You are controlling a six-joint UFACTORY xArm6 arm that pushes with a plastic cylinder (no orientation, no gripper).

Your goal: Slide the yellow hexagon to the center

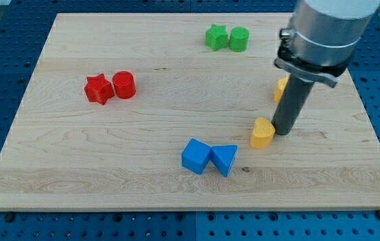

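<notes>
Two yellow blocks lie at the view's right. One [263, 132] is in front, with a rounded, heart-like outline. The other [281, 88] is farther up and mostly hidden behind the rod, so its shape is unclear; only its left edge shows. My tip [285, 132] rests on the board just right of the front yellow block, touching or nearly touching it. The dark rod rises from there to the grey arm body at the view's top right.
A red star [98, 88] and a red cylinder [124, 85] sit together at the left. A green star [216, 36] and a green cylinder [238, 39] sit at the top. A blue cube [195, 156] and a blue triangle [224, 159] lie near the bottom middle of the wooden board [69, 167].
</notes>
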